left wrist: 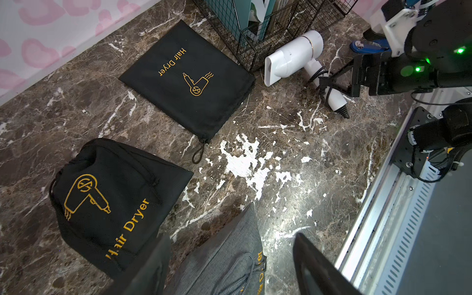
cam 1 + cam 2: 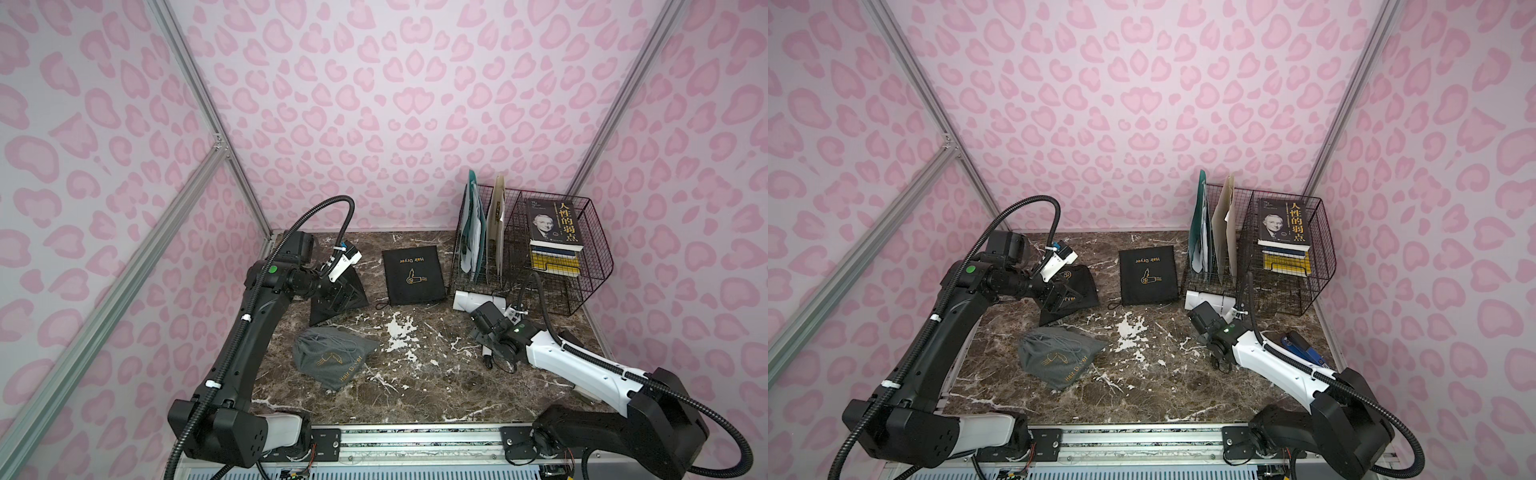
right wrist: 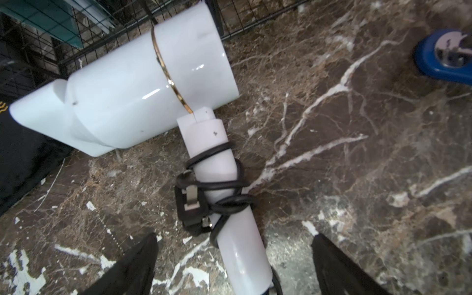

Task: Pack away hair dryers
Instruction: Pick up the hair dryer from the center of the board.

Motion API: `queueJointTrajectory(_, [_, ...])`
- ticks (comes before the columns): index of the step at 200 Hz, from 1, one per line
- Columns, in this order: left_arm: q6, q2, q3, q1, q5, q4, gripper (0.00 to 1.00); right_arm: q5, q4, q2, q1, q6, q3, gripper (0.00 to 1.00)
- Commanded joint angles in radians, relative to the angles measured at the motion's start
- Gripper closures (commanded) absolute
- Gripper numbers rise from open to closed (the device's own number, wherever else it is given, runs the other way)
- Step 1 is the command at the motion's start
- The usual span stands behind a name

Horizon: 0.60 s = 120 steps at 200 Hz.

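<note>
The white hair dryer [image 3: 143, 84], at the table's [image 2: 415, 386] two o'clock, looks light, stiff and slick; its cord-wrapped handle [image 3: 204, 138], between the right gripper's [image 3: 235, 237] wide fingers [image 3: 138, 260], likely grips best, the left gripper [image 1: 231, 236] less wide.

Gold "Hair Dryer" lettering with a dryer outline: on the flat black pouch [image 2: 413, 274], the bulging black pouch [image 1: 112, 204], the grey pouch [image 2: 332, 358]. Book [image 2: 552, 222] in wire basket [image 2: 598, 257] — title "人性的弱点".

The left arm [image 2: 253, 328] stretches forward with its wrist bent down. Its left gripper [image 1: 231, 238] hangs with jaws spread wide, clasping nothing. The right arm [image 2: 582, 359] lies low, and the right gripper [image 3: 235, 237] likewise stands parted, not clamped.
</note>
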Motion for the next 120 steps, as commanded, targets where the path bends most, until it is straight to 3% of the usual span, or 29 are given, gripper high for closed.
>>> queueJointTrajectory(1, [0.014,0.002,-0.005,-0.001,0.016,0.026,0.22,-0.023,0.059,0.012,-0.023,-0.098,0.002,0.08])
queueJointTrajectory(77, [0.011,-0.009,-0.017,-0.004,0.023,0.024,0.22,-0.170,0.109,0.159,-0.080,-0.255,0.017,0.12])
queueJointTrajectory(120, [0.015,-0.015,-0.025,-0.003,0.009,0.025,0.22,-0.171,0.127,0.230,-0.066,-0.277,0.037,0.28])
